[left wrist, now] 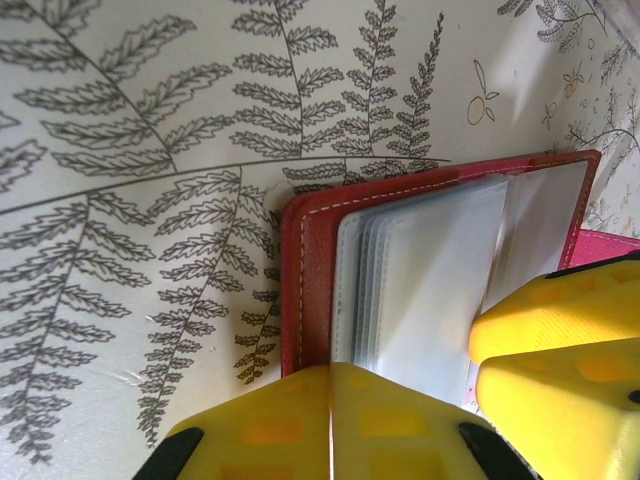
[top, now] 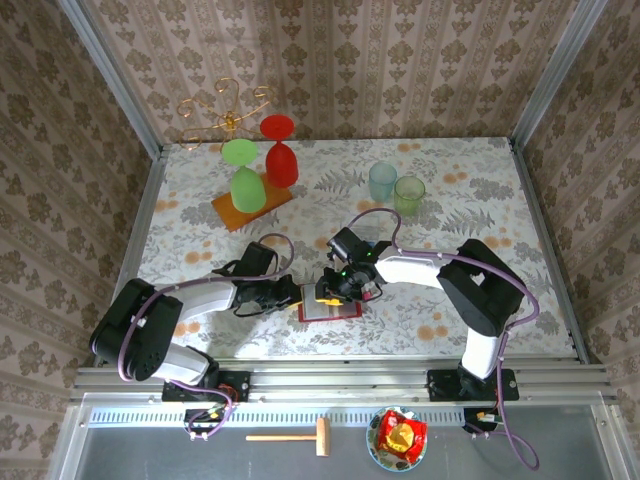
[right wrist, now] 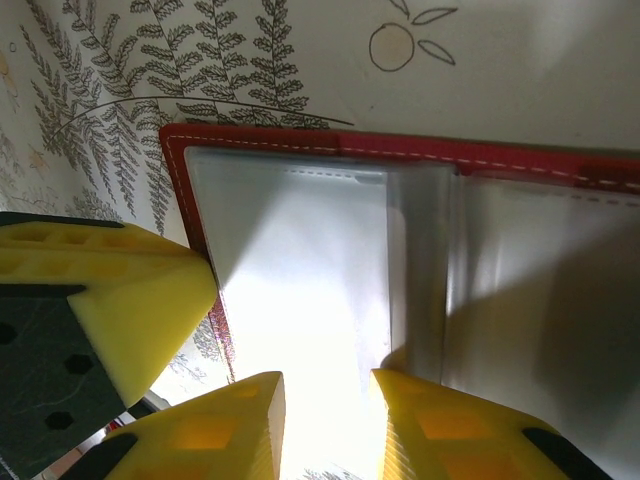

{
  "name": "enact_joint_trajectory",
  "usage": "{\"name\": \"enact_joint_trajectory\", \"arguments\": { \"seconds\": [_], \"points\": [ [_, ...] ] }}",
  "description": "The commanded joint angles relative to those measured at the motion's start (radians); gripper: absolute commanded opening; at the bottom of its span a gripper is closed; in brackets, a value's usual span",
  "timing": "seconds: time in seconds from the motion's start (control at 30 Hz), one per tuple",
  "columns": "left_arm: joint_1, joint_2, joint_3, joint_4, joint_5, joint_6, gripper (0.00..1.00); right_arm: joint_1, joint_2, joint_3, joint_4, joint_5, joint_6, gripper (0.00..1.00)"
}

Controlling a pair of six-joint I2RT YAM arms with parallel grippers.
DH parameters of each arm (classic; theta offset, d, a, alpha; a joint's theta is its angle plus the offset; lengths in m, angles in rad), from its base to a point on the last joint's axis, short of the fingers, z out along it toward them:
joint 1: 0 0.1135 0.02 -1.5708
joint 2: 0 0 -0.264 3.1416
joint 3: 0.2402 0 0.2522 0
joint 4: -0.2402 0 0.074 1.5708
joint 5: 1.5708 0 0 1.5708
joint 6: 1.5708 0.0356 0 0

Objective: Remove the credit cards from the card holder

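**A:** Where's the card holder [top: 328,310]?

**B:** Lying open on the table [top: 470,210], close to the middle of its near edge, with the clear pockets [left wrist: 430,280] facing up. Both arms meet over it.

**A:** And the fingers?

**B:** The left gripper [left wrist: 330,390] has its fingers pressed together, tips at the holder's red edge. I read that as pinning the holder down. The right gripper [right wrist: 325,405] stands over a pocket with a narrow gap between its fingers. I see nothing clamped in the gap, though glare washes out the plastic there, so a card edge could be hidden.

**A:** So which step is this?

**B:** Early, I'd say: the holder is steadied and the first card is being sought. I judge the credit cards are inside the sleeves.

**A:** What does the next move need?

**B:** The right fingertips must find a card's exposed edge at the pocket mouth, close on the card alone and not the sleeve, then slide it out along the pocket. The left needs to hold the holder flat meanwhile.
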Motion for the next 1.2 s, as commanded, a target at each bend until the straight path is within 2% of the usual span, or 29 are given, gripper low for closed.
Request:
{"name": "enact_joint_trajectory", "arguments": {
  "seconds": [0.0, 0.33, 1.17],
  "points": [
    [-0.003, 0.015, -0.011, -0.008, -0.006, 0.011, 0.08, 0.007, 0.025, 0.032, -0.051, 0.006, -0.017, 0.29],
    [-0.003, 0.029, -0.011, -0.007, -0.005, 0.017, 0.09, 0.008, 0.002, 0.030, -0.105, 0.075, -0.021, 0.29],
    [-0.003, 0.004, 0.006, -0.058, -0.021, 0.027, 0.09, -0.011, -0.036, -0.042, -0.017, 0.051, 0.018, 0.28]
  ]
}}
